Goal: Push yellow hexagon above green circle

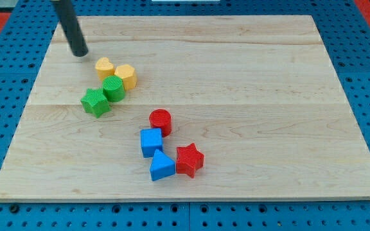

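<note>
Nearest the view's bottom, on the pale wooden tabletop (268,96), a blue triangle block (162,166) lies with a red star (189,160) touching it at about 3 o'clock. A blue cube (151,142) sits at 12 o'clock from the triangle, touching it, and a red cylinder (160,120) stands just beside the cube at roughly 1 o'clock.

Farther up, toward 10 o'clock from the red cylinder and well apart from it, is a second cluster. A green star-like block (96,101) comes first, with the green circle (114,88) touching it at about 2 o'clock. The yellow hexagon (126,76) sits at about 1 o'clock from the green circle, pressed against it. A yellow heart-shaped block (105,67) lies at 11 o'clock from the green circle, just beside the hexagon on the hexagon's 10 o'clock side.

Farthest back, my tip (79,54) rests on the tabletop at roughly 10 o'clock from the yellow heart, near it but apart, touching no block. The end effector is a plain dark rod pointing straight down, so it has nothing to spread or pinch.

A blue pegboard (365,77) surrounds the tabletop.
</note>
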Motion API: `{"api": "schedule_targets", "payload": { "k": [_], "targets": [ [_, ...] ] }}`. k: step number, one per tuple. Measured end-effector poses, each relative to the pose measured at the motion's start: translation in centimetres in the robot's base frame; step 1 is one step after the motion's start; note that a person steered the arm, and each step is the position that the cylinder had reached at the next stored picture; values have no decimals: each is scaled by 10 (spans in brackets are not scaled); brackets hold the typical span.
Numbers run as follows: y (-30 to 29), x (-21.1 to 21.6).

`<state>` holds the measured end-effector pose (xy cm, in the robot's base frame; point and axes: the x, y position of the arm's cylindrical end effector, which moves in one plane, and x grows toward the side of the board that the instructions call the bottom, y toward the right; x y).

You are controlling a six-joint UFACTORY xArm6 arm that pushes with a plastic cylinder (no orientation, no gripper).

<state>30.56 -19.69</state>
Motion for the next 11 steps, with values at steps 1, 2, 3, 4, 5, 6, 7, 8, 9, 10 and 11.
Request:
{"api": "schedule_targets", "payload": {
  "k": [1, 2, 3, 4, 5, 6, 7, 8, 9, 10, 11],
  "targets": [
    [35, 19],
    [37, 57],
    [31, 55],
    [23, 11],
    [58, 10],
    [77, 35],
    [109, 49],
    [116, 58],
    [125, 61],
    [123, 57],
    [102, 44]
  ]
}}
